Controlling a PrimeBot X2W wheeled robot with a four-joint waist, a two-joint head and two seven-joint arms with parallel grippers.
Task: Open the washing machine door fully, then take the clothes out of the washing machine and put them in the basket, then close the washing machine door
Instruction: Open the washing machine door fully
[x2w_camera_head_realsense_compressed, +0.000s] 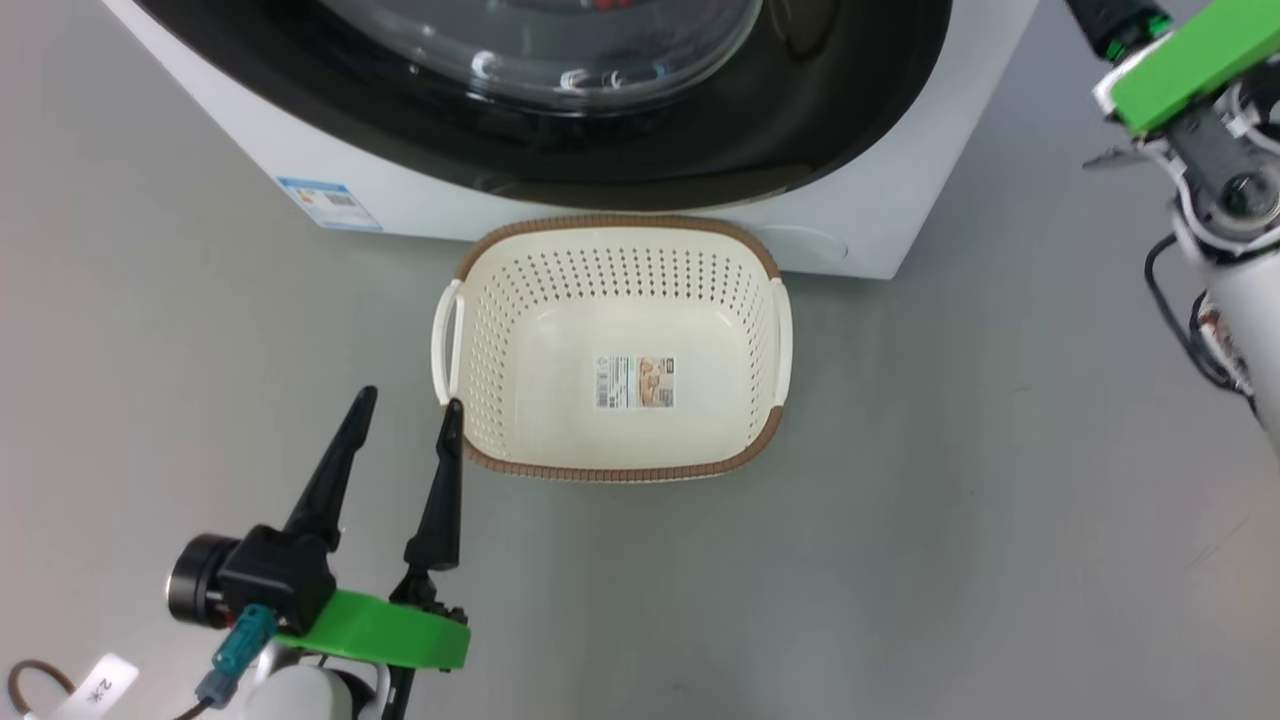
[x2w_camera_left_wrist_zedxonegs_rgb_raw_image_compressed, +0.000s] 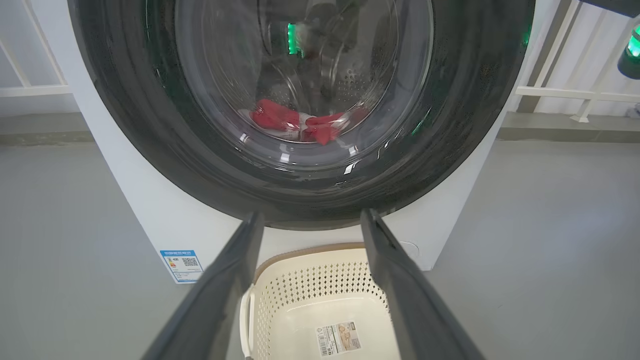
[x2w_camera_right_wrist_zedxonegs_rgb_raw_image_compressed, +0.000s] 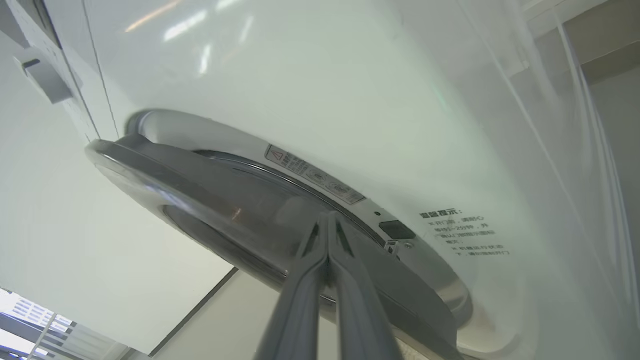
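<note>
The washing machine (x2w_camera_head_realsense_compressed: 420, 205) (x2w_camera_left_wrist_zedxonegs_rgb_raw_image_compressed: 165, 220) (x2w_camera_right_wrist_zedxonegs_rgb_raw_image_compressed: 350, 75) is a white box. Its door (x2w_camera_head_realsense_compressed: 800, 130) (x2w_camera_left_wrist_zedxonegs_rgb_raw_image_compressed: 130, 100) (x2w_camera_right_wrist_zedxonegs_rgb_raw_image_compressed: 200, 190) has a glossy black frame and a glass bowl. In the right wrist view the door's edge stands a little off the white front. My right gripper (x2w_camera_right_wrist_zedxonegs_rgb_raw_image_compressed: 327, 216) is shut, with its tips at that edge next to the latch hole. Red clothes (x2w_camera_left_wrist_zedxonegs_rgb_raw_image_compressed: 280, 116) lie in the drum behind the glass. The cream basket (x2w_camera_head_realsense_compressed: 620, 465) (x2w_camera_left_wrist_zedxonegs_rgb_raw_image_compressed: 320, 285) sits on the floor before the machine, with nothing in it. My left gripper (x2w_camera_head_realsense_compressed: 411, 400) (x2w_camera_left_wrist_zedxonegs_rgb_raw_image_compressed: 311, 215) is open beside the basket's near left corner.
A blue sticker (x2w_camera_head_realsense_compressed: 330, 203) (x2w_camera_left_wrist_zedxonegs_rgb_raw_image_compressed: 182, 265) marks the machine's lower left front. My right forearm with its green bracket (x2w_camera_head_realsense_compressed: 1180, 70) reaches up at the right. Grey floor (x2w_camera_head_realsense_compressed: 950, 550) lies around the basket. White railings (x2w_camera_left_wrist_zedxonegs_rgb_raw_image_compressed: 565, 90) stand behind the machine.
</note>
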